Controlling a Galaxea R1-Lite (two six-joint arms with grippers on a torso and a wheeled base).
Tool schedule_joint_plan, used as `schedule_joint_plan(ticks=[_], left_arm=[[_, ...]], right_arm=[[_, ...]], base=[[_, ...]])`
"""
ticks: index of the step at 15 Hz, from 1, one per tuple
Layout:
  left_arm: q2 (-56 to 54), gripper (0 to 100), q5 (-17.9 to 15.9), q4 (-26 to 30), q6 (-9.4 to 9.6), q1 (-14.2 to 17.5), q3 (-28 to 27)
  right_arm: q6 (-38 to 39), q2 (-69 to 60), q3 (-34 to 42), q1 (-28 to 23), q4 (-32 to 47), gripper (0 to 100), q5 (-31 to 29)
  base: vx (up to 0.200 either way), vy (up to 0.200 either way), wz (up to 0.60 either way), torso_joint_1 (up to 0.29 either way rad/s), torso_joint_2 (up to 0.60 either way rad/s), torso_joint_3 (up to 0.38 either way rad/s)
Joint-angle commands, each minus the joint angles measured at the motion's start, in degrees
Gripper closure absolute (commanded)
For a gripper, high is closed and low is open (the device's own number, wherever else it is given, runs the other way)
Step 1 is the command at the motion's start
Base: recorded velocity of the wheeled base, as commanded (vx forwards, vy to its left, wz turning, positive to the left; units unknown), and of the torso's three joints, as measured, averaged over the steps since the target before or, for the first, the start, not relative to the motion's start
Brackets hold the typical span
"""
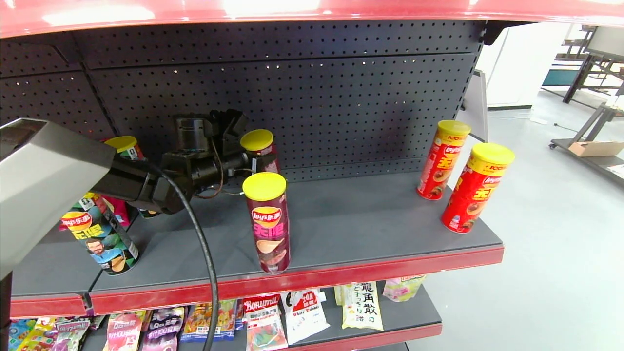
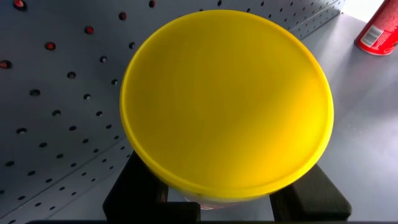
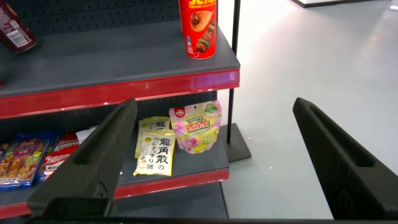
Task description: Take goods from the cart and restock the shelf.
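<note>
Front maroon can [image 1: 269,229]: round logo, big pink characters below. Rear red can [image 1: 442,160] & front red can [image 1: 477,194]: yellow characters, small number print under lid. Teal can [image 1: 100,239]: same round logo. White packet [image 1: 361,306] on lower shelf [image 1: 419,312]: black vertical characters.

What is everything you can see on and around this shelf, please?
Front maroon can: one, yellow lid, front edge of the upper shelf.
Back maroon can: one, yellow lid, rear of it, gripped.
Red cans: two, yellow lids, right end.
Dark printed can: one, left front.
Yellow-lidded can: one, rear left.
Snack packets: many, mixed colours, lower shelf.
Pegboard: one, dark grey, behind.
Left end effector: one, black, shut on the back maroon can.
Right end effector: one, black, open, empty, facing the shelves' right end.
</note>
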Motion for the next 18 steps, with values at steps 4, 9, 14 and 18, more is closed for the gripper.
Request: schedule_joint_plan(ticks=[4, 9, 14, 18], left_arm=[[-0.59, 100, 0.08, -0.05, -0.02, 0.01, 0.71], [-0.23, 100, 0.16, 0.13, 0.06, -0.08, 0.8], [-0.23, 100, 0.51, 0.74, 0.06, 0.01, 1.59], [-0.23, 100, 1.39, 1.36, 0.15, 0.01, 1.33]], right_arm=[[-0.01, 0.07, -0.07, 0.02, -0.01, 0, 0.0], [-0.01, 0.07, 0.02, 0.02, -0.01, 0, 0.0], [-0.01, 0.07, 0.02, 0.02, -0.01, 0, 0.0], [-0.01, 0.07, 0.02, 0.02, -0.01, 0, 0.0]], base=[[0.0, 0.0, 0.0, 0.0, 0.0, 0.0], [0.0, 0.0, 0.0, 0.0, 0.0, 0.0], [0.0, 0.0, 0.0, 0.0, 0.0, 0.0], [0.0, 0.0, 0.0, 0.0, 0.0, 0.0]])
